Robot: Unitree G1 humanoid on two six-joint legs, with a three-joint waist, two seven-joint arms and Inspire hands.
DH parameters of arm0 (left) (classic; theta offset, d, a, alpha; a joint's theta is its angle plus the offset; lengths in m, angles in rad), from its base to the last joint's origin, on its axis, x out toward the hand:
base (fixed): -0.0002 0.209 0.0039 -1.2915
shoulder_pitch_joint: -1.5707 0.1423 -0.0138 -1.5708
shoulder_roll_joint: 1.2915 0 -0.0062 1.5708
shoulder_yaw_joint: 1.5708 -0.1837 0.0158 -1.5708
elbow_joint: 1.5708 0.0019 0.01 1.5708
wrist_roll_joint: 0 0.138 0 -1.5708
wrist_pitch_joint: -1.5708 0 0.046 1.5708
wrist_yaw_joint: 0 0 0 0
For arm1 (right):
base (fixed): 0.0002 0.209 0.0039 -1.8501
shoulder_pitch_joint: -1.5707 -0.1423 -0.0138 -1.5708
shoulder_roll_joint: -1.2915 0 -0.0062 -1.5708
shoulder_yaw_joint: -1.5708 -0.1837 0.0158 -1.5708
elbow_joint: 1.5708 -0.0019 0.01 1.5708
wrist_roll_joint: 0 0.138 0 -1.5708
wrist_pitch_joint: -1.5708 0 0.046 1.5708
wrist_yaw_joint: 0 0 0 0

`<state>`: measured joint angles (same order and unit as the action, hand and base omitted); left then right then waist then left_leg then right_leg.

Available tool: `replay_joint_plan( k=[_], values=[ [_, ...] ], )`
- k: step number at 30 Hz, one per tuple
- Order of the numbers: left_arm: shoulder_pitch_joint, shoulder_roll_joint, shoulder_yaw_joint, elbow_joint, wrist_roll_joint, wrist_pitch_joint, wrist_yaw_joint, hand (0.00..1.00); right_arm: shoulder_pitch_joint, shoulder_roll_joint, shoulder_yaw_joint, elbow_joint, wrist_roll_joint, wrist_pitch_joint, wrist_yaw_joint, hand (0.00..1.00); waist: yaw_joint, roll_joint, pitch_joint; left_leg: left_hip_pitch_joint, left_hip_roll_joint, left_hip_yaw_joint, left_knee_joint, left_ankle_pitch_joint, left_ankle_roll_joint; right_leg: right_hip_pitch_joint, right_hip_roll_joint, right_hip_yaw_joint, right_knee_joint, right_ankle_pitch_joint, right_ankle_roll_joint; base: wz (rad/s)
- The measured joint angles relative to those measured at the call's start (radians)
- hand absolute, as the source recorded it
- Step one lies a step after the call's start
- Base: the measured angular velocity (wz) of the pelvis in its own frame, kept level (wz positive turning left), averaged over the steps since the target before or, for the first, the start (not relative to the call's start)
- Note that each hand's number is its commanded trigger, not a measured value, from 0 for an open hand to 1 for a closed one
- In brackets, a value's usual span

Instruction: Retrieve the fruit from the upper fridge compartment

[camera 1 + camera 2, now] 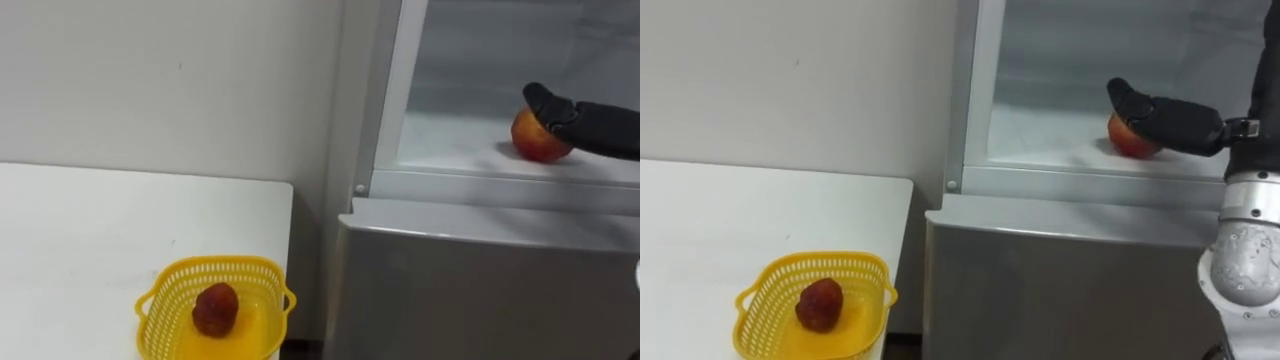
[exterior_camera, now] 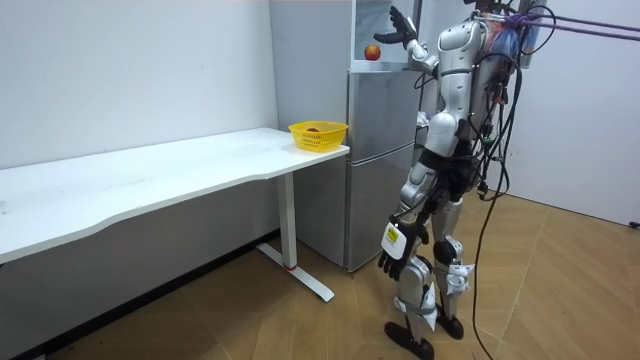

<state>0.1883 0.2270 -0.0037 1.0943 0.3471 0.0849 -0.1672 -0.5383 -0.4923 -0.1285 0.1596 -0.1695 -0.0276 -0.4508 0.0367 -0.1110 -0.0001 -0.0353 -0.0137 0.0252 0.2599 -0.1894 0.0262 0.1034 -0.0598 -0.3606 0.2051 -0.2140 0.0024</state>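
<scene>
A red-orange round fruit (image 1: 535,146) lies on the white shelf (image 1: 450,140) of the open upper fridge compartment. My right hand (image 1: 578,120) reaches in from the right and rests over the fruit's top and right side; its fingers are spread, not closed round it. In the room view that hand (image 2: 401,24) is raised at the fridge's top beside the fruit (image 2: 372,52). My left hand (image 2: 393,262) hangs loosely by my thigh. I stand facing the fridge front.
A yellow basket (image 1: 160,285) with a dark red fruit (image 1: 215,308) in it sits at the near corner of the white table (image 1: 90,230), left of the fridge. The grey lower fridge door (image 1: 480,290) is closed below the compartment's sill.
</scene>
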Motion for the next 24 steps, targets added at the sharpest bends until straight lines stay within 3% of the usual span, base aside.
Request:
replay_joint_plan(
  k=[5,7,10,14,19,24],
  values=[
    [0.007,0.002,0.003,-0.015,0.001,0.001,-0.003,0.0,-0.038,-0.018,0.011,0.04,0.047,0.014,0.027,0.0,0.002,-0.005,-0.0008,-0.011,0.0,-0.005,0.01,0.0,0.0,-0.003,0.001,0.0,0.0,0.0,0.0,0.03],
    [0.008,0.003,0.011,-0.015,0.003,0.001,-0.001,0.0,-0.061,-0.045,0.035,0.073,0.051,0.015,0.029,0.0,0.002,-0.011,-0.0027,-0.019,0.0,-0.007,0.014,0.0,0.0,-0.008,0.002,0.0,-0.001,0.0,-0.001,0.0],
    [0.019,0.02,0.021,-0.022,0.001,0.001,0.003,0.0,-0.088,-0.079,0.07,0.136,0.088,0.026,0.046,0.0,0.003,-0.033,-0.012,-0.025,0.0,-0.01,0.014,0.0,-0.001,-0.013,0.004,-0.001,-0.001,0.001,-0.002,0.01],
    [0.024,0.035,0.02,-0.027,-0.001,0.006,0.012,0.0,-0.121,-0.112,0.117,0.223,0.114,0.037,0.077,0.0,0.004,-0.048,-0.0069,-0.027,-0.001,-0.017,0.016,0.0,-0.001,-0.01,0.003,-0.014,0.0,0.001,-0.002,0.06],
    [0.026,0.036,0.02,-0.046,0.002,0.02,0.009,0.0,-0.13,-0.144,0.174,0.262,0.154,0.051,0.159,0.0,0.021,-0.042,-0.0031,-0.039,-0.001,-0.024,0.018,0.001,-0.001,-0.019,0.002,-0.024,0.0,0.001,-0.003,0.04],
    [0.026,0.035,0.021,-0.049,0.002,0.03,0.009,0.0,-0.138,-0.144,0.188,0.288,0.142,0.052,0.218,0.0,0.027,-0.037,-0.0021,-0.041,-0.001,-0.027,0.027,0.001,-0.002,-0.019,0.002,-0.037,0.0,0.001,-0.003,0.06]
  ],
)
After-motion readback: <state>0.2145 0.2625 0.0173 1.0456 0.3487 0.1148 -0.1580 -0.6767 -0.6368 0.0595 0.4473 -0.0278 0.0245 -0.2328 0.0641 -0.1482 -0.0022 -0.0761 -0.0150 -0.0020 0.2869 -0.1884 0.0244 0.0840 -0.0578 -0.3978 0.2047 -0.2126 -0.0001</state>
